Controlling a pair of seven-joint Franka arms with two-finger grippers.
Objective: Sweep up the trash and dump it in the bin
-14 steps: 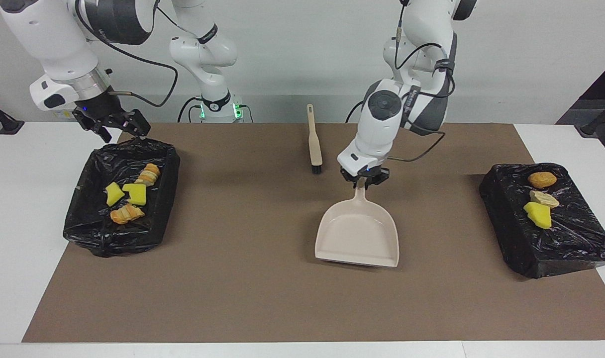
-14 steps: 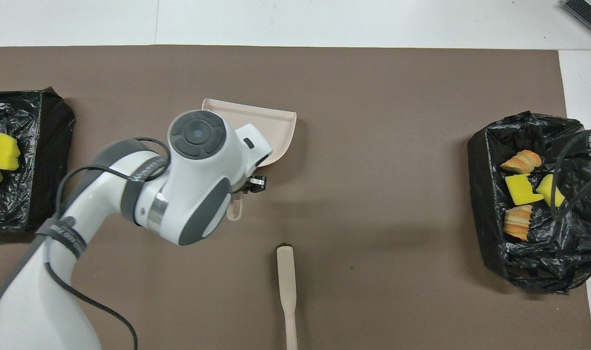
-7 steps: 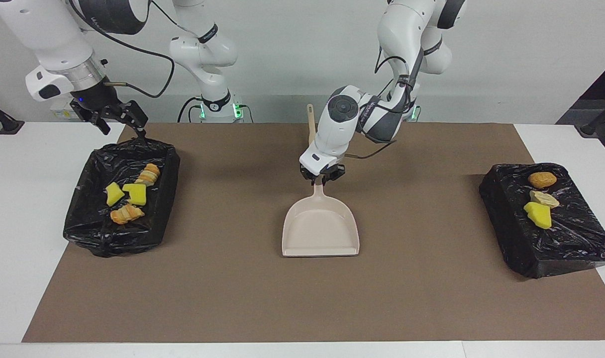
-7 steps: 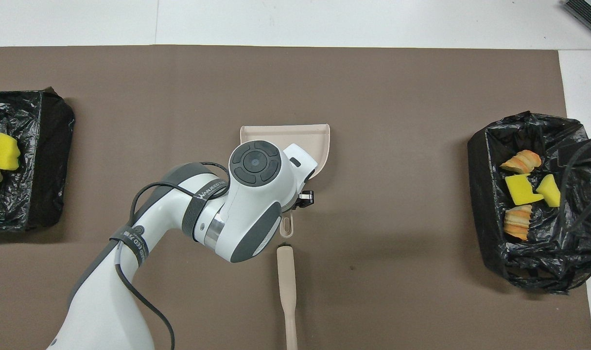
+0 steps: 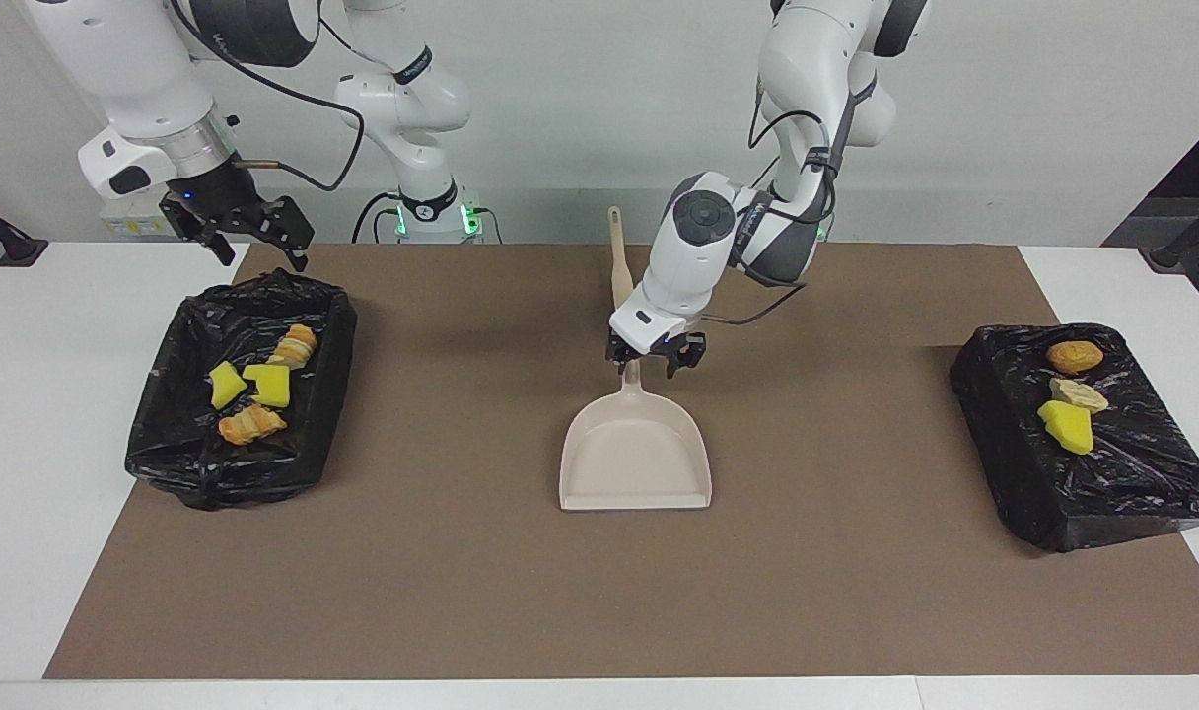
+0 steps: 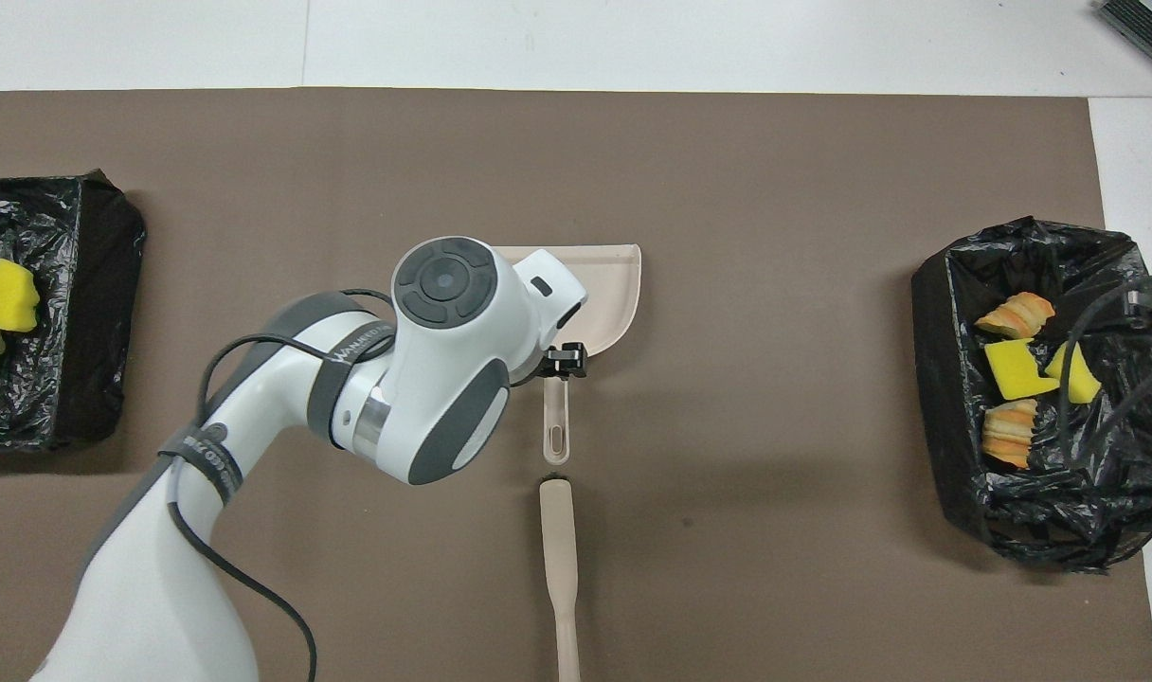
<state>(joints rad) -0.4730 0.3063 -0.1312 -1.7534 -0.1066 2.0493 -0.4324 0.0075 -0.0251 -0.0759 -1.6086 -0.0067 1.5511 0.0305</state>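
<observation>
Facing view: trash (image 5: 252,387) scraps in bin (image 5: 171,434), no shared axis.

I've slid the dustpan (image 5: 635,454) from nearer the left arm's end to mid-bench, its handle now in line with the brush (image 5: 621,258). My left gripper (image 5: 656,360) has let go: fingers (image 5: 674,357) spread, lifted just above the handle. The right gripper (image 5: 254,230) still hovers above the bin.

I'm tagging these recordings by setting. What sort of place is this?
Probably a robotics lab bench, staged for a cleaning trial: a brown mat on a white table, two black-lined bins, bare wall.
</observation>
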